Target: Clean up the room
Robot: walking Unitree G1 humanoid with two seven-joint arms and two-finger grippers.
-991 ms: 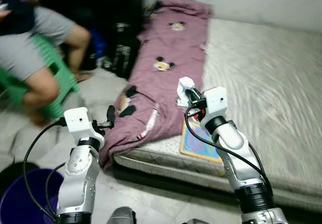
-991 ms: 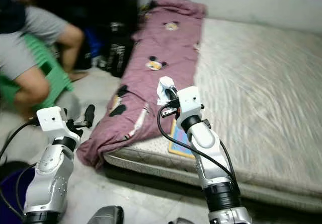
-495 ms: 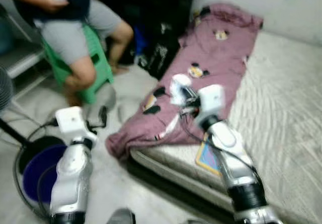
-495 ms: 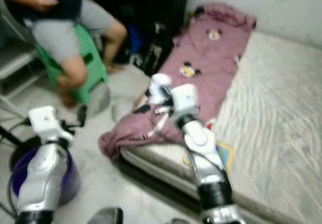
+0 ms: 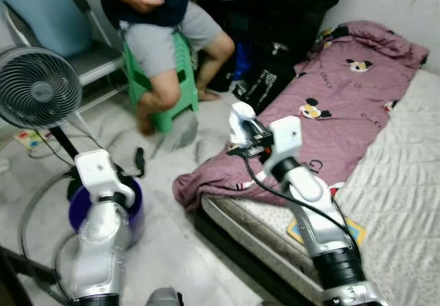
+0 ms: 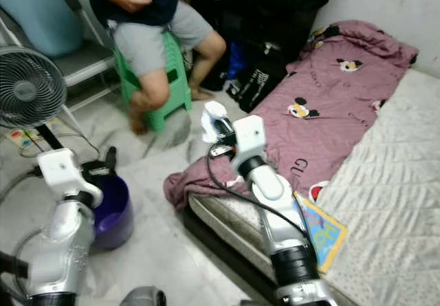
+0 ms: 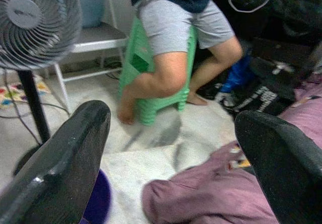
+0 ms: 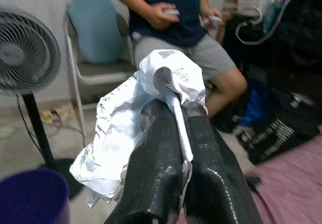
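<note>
1. White crumpled paper (image 8: 132,133) was what I had in the right gripper (image 8: 176,148): the two black fingers (image 8: 157,158) were pressed together on a thin fold of it, with most of the wad hanging loose to one side. It was held up in the air above the floor, just off the near corner of the mattress (image 5: 405,182) and the trailing end of the purple blanket (image 5: 323,120).

2. The grip worried me most. So little paper sat between the fingers that, in my judgement, a quick swing of the arm could have torn the fold or let the wad slide out onto the floor.

3. The purple bin (image 6: 113,210) stood on the floor by my left side, well apart from the paper (I took it for the drop point, though nothing confirmed that). A release before the gripper was over its mouth would probably have missed.

4. The left gripper (image 7: 171,148) hung near the bin with its jaws spread wide and nothing between them. It sat close to the bin's rim, so turning my body could have knocked the bin over.

5. A standing fan (image 5: 38,86) stood just beyond the bin with its cable (image 6: 82,137) trailing across the floor; a step that way risked a snag.

6. A person sat on a green stool (image 5: 168,86) near the path, so I judged any wide reach unsafe.
</note>
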